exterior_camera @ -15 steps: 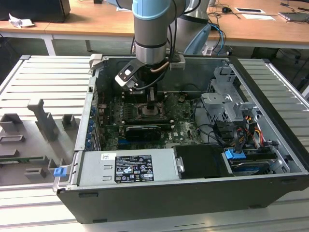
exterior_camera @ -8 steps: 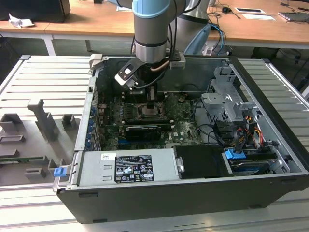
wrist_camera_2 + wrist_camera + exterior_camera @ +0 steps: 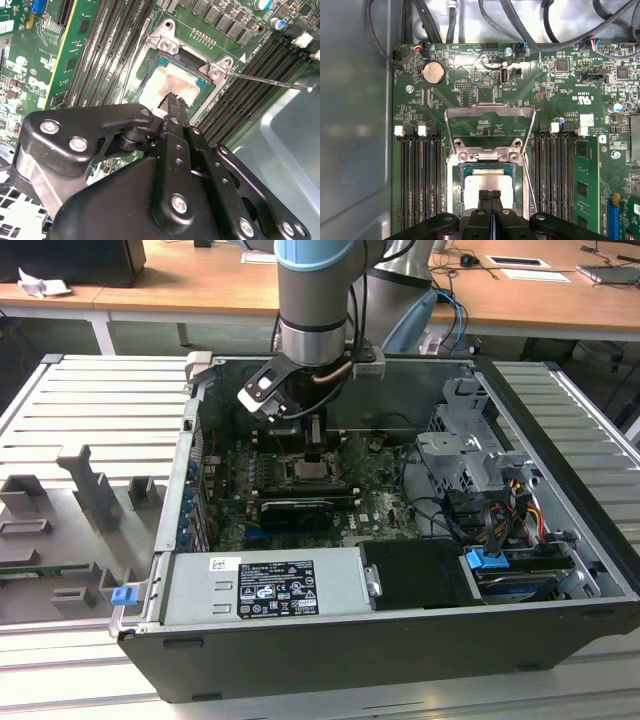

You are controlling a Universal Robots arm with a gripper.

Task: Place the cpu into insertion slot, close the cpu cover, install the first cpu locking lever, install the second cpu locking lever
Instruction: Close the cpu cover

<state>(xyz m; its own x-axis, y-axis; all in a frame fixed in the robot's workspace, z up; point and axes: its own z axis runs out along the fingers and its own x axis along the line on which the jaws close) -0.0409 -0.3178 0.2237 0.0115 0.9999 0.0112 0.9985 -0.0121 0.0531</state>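
While the cpu [image 3: 488, 181] lies seated in the insertion slot [image 3: 453, 180] directly under the end effector [image 3: 490, 194], whose fingers are pressed together on nothing, the cpu cover [image 3: 490, 109] stands swung open just beside it, hinge edge toward the fingertips.

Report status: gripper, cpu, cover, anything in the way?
Status: gripper shut, tips over the cpu. That cpu lying in its socket. The cpu cover open, hinged back. One locking lever unlatched beside the socket.
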